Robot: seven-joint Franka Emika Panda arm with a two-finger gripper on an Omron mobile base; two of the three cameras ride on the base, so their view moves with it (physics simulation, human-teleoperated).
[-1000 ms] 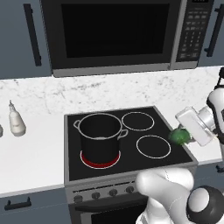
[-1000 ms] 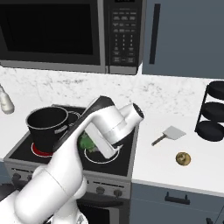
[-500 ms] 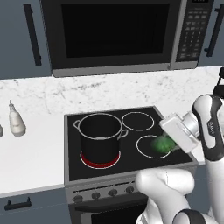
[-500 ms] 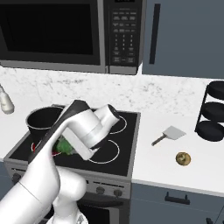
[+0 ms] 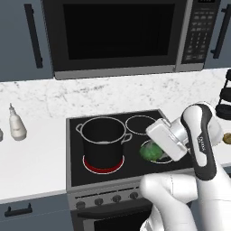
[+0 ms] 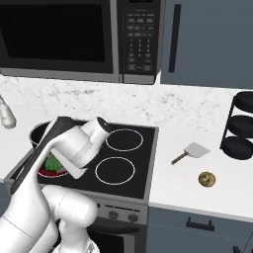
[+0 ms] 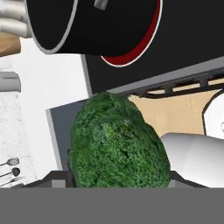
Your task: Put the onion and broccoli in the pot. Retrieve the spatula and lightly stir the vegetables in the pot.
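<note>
Simulated kitchen, black stovetop (image 5: 135,169) set in a white marble bench (image 6: 197,197), landmark = the pot (image 5: 103,137)

Nearest the camera: white arm bent over the stovetop front, gripper (image 5: 155,146) carrying the broccoli (image 5: 152,151), jaws grasping the broccoli, green clump sits at the gripper end, held above the stovetop just right of the pot and level with its lower half. From the right base view the broccoli (image 6: 52,163) peeks out under the arm, in front of the pot, pot mostly hidden by the arm there. Hand view: broccoli (image 7: 116,144) big in the lower middle, fingertips mostly hidden under it, pot (image 7: 96,26) above it with the glowing red ring at its base

Pot: black, silvery rim, two loop handles, upright on the front-left burner, red glow around its base. Contents not visible from these angles

Right of the pot, two burner rings, unlit, one behind the gripper, one partly under it

Well right of the pot, off the stove on the bench: spatula (image 6: 190,152) lying flat, pale blade pointing away, dark handle toward the stove. Onion (image 6: 206,179) near it, closer to the bench front edge, apart from the spatula

Farther right of the pot, black tiered rack (image 6: 239,126) at the bench end

Left of the pot on the bench, small white bottle (image 5: 16,124) upright

Behind the pot: marble backsplash, dark microwave (image 5: 122,36) above, grey cabinets either side
</note>
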